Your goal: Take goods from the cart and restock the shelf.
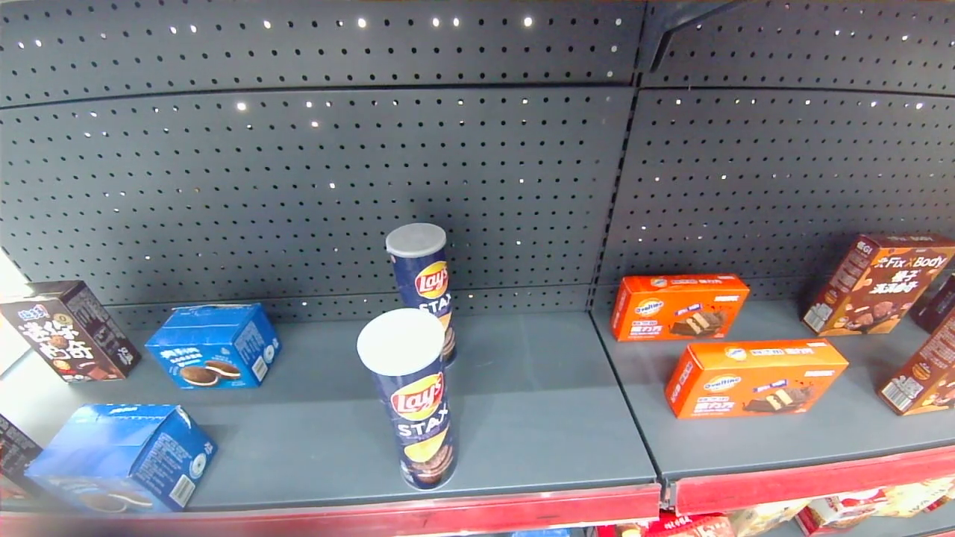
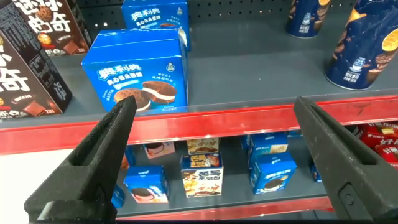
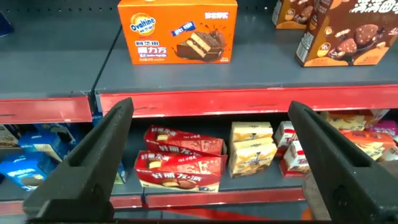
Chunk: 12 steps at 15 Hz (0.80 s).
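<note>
Both grippers are spread wide and hold nothing. The left gripper (image 2: 214,104) hangs just in front of the red front rail (image 2: 249,121) of the shelf (image 1: 537,388), facing the near blue cookie box (image 2: 138,73). The right gripper (image 3: 210,106) hangs before the same rail further right, facing the near orange box (image 3: 178,31).

The goods on view all sit on the shelf. The near chip can (image 1: 414,403) and the far chip can (image 1: 424,287) stand upright in the middle, one behind the other, and brown boxes (image 1: 873,287) stand at the far right.

The main risk is the near chip can. It is tall and narrow, and it appears to stand close to the front edge, though the angle makes that hard to judge. An arm bringing a new item in beside it could clip it, sending it off the shelf or into the far chip can. A low approach could also catch the rail.
</note>
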Tool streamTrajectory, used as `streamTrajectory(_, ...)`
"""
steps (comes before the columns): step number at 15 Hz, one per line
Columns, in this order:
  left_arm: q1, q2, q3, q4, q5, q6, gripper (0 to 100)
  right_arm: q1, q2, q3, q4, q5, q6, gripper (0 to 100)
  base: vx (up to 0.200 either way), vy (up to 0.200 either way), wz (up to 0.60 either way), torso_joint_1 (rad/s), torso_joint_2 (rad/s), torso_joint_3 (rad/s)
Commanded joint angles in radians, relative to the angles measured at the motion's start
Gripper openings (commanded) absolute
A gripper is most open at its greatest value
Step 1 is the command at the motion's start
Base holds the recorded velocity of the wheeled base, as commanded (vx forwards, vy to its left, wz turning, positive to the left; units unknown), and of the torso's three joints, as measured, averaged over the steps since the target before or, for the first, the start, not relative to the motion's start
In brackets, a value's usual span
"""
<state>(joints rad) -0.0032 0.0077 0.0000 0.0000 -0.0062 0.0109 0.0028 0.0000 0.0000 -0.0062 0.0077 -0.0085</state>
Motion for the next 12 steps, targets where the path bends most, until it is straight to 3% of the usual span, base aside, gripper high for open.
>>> streamTrajectory(1,0.0,0.002,0.0,0.0,0.0,0.0,100,0.0,0.0,0.0,-0.001,0.0,0.001,100,0.0,0.0,0.0,0.0,0.0,0.0)
streamTrajectory(12,0.0,0.002,0.0,0.0,0.0,0.0,100,0.0,0.0,0.0,0.002,-0.003,0.009,100,0.0,0.0,0.0,0.0,0.0,0.0)
